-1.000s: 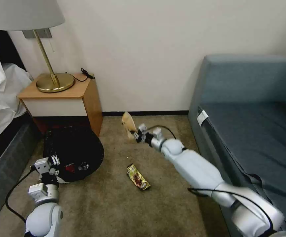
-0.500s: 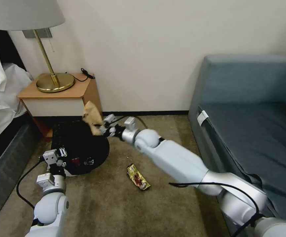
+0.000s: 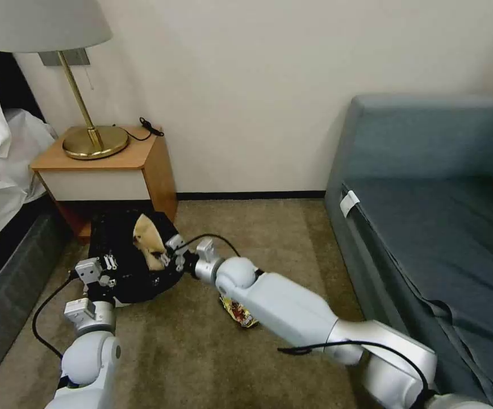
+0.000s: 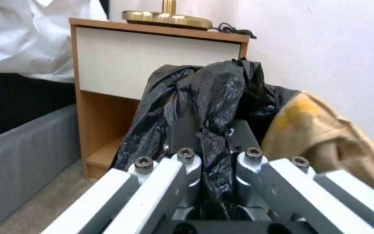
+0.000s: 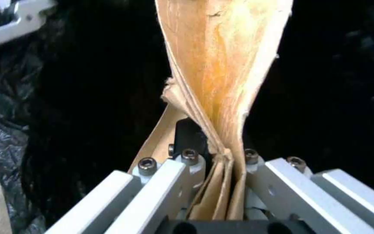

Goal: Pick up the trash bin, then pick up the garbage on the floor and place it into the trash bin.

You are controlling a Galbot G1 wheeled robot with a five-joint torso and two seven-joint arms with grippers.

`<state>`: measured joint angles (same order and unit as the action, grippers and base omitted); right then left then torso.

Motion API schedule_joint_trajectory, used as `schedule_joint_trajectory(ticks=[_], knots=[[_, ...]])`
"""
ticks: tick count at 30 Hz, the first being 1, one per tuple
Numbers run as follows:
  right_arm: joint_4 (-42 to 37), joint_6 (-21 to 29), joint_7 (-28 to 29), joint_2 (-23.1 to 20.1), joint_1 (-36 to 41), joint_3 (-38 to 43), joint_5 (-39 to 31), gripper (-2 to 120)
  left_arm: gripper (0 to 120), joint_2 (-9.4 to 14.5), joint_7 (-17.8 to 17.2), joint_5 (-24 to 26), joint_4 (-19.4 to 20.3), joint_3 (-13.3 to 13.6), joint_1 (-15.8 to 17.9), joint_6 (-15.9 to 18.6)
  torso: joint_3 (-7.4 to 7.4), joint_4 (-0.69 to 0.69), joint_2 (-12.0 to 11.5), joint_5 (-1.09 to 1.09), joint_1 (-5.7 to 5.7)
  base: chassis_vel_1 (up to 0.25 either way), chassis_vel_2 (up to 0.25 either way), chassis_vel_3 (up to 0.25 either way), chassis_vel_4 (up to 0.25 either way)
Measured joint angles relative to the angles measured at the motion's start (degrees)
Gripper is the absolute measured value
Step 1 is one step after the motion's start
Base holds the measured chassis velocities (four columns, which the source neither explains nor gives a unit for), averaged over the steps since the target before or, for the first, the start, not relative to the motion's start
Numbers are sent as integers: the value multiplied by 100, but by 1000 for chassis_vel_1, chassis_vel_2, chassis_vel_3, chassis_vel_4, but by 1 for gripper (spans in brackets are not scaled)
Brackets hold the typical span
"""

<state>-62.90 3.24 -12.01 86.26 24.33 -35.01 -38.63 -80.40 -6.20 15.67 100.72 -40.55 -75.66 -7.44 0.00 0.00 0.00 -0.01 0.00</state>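
Carpet (image 3: 189, 352), right gripper (image 3: 164, 257) pinching tan wrapper (image 3: 147, 241) over trash bin (image 3: 124, 272)

Bin (image 3: 127, 267) is held above the carpet right in front of the nightstand (image 3: 110, 170). Wrapper (image 3: 149, 241) is over the bin's mouth, another wrapper (image 3: 238, 312) lies right of the bin, sofa (image 3: 428, 227) further right.

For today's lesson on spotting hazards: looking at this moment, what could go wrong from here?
1. The left gripper pinches only the black bag of the trash bin; the liner might slip or tear.
2. The tan wrapper in the right gripper could cling to the jaws on release.
3. The right arm hangs over the gold wrapper and may nudge it.
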Motion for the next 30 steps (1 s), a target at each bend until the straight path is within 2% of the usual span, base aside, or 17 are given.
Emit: schedule_joint_trajectory(ticks=[4, 5, 7, 8, 9, 11, 13, 16, 18, 19, 22, 26, 30], knots=[[-1, -30, 34, 30, 30, -3, 16, 16, 5, -32, 3, -20, 0, 12, -22, -13, 0, 0, 0, 0, 0, 0, 0, 0, 0], [-1, -30, 34, 30, 30, -3, 16, 16, 5, -32, 3, -20, 0, 12, -22, -13, 0, 0, 0, 0, 0, 0, 0, 0, 0], [-25, -44, 46, 19, 32, -5, 25, 28, 5, -38, 9, -26, 1, -5, -57, -34, 0, 0, 1, 0, 0, 0, 0, 0, 0], [-25, -44, 46, 19, 32, -5, 25, 28, 5, -38, 9, -26, 1, -5, -57, -34, 0, 0, 1, 0, 0, 0, 0, 0, 0], [-59, -44, 51, 0, 32, -19, 26, 37, 5, -36, 12, -27, 1, -26, -78, -51, 0, 0, 1, 1, 0, 0, 0, 0, 0], [-73, -45, 59, -8, 32, -24, 30, 39, 5, -34, 13, -27, 1, -33, -83, -55, 0, 0, 1, 1, 0, 0, 0, 0, 0], [-116, -49, 120, -10, 41, -27, 32, 52, 5, -15, 15, -30, -5, -44, -86, -64, 0, 0, 1, 1, 0, 0, 0, 0, 0], [-130, -49, 121, -10, 44, -35, 33, 58, 5, -11, 15, -29, -4, -53, -83, -64, 0, 0, 1, 1, 0, 0, 0, 0, 0], [-185, -45, 121, -29, 44, -82, 33, 67, 5, -8, 16, -23, 17, -68, -82, -74, 0, 1, 1, 1, 0, 0, 0, 0, 0], [-229, -38, 118, -54, 44, -112, 32, 75, 0, -16, 16, -19, 28, -82, -90, -75, 0, 0, 1, 2, 0, 0, 0, 0, 0], [-247, -30, 115, -66, 44, -134, 32, 80, 0, -24, 17, -19, 28, -83, -99, -79, 0, 0, 1, 0, 0, 0, 0, 0, 0], [-264, -23, 150, -91, 27, -155, 30, 97, 0, -39, 18, -22, 62, -94, -130, -87, 0, 1, 1, 1, 0, 0, 0, 0, 0], [-288, -22, 255, -145, -25, -100, -1, 99, 0, -35, 17, -21, 120, -126, -144, -88, 0, 0, 1, 1, 0, 0, 0, 0, 0]])
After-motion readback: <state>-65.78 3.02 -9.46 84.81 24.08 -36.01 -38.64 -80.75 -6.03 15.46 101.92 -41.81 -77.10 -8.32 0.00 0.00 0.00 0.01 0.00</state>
